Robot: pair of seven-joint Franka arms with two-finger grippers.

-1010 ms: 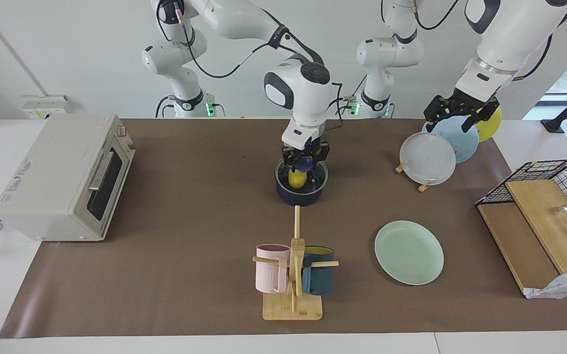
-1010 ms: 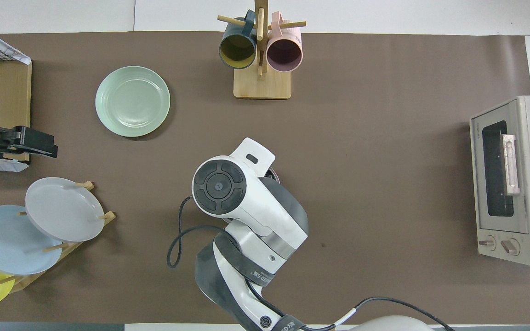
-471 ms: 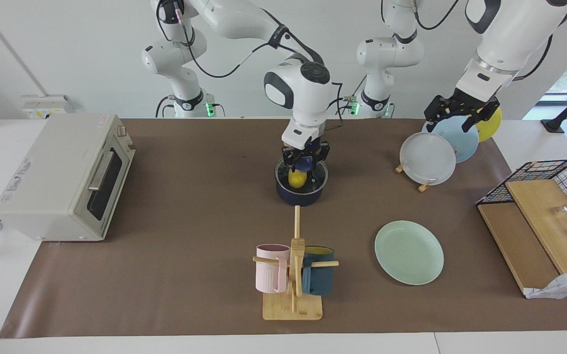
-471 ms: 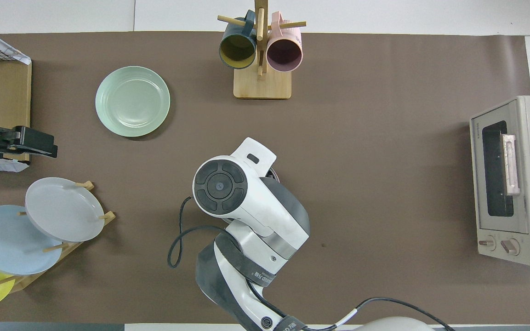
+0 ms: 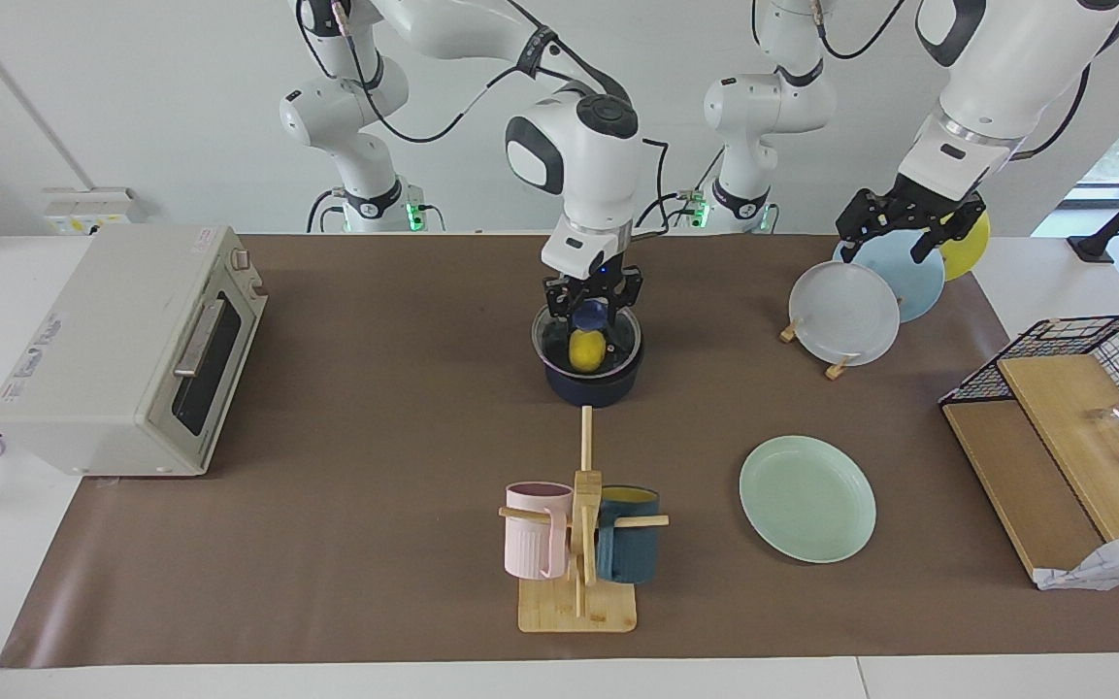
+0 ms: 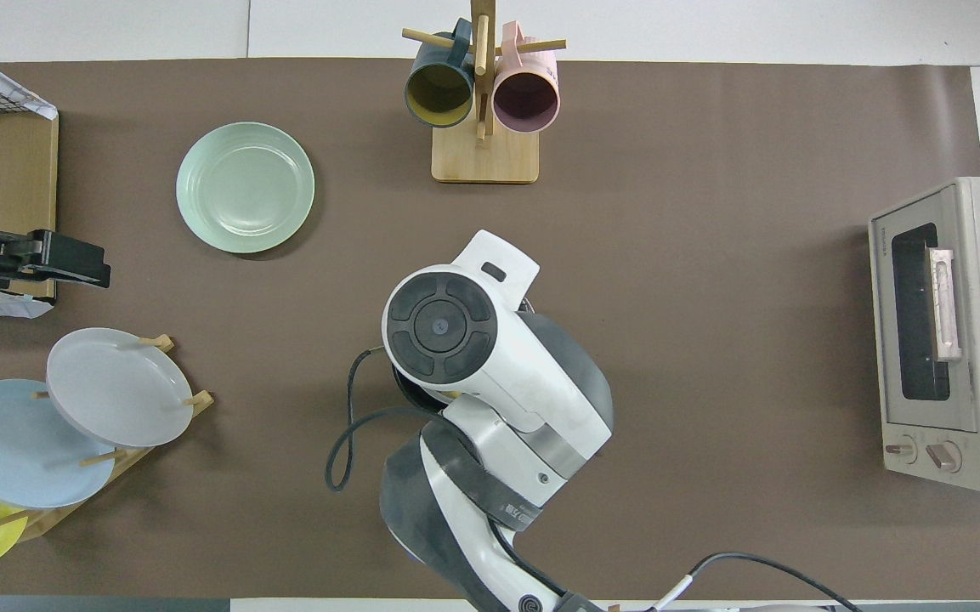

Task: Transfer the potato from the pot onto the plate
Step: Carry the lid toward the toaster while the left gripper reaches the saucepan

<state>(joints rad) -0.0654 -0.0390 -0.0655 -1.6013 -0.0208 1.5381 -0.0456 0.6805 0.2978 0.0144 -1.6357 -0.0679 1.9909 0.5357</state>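
The yellow potato [image 5: 586,352] lies inside the dark blue pot [image 5: 590,390] in the middle of the table. My right gripper [image 5: 592,313] is straight above it, shut on the blue knob of a glass lid [image 5: 540,342], which hangs just over the pot's rim. In the overhead view the right arm covers the pot and potato. The mint-green plate [image 5: 807,498] [image 6: 245,187] lies bare, farther from the robots and toward the left arm's end. My left gripper [image 5: 901,231] [image 6: 60,263] waits open over the plate rack.
A rack [image 5: 842,313] holds grey-white, light blue and yellow plates near the left arm. A mug tree [image 5: 578,539] with pink and teal mugs stands farther out than the pot. A toaster oven [image 5: 127,349] sits at the right arm's end, a wire basket with boards [image 5: 1064,388] at the left arm's end.
My right gripper has risen with the lid and drifted a little toward the right arm's end. The potato stays in the pot. The left arm has not moved.
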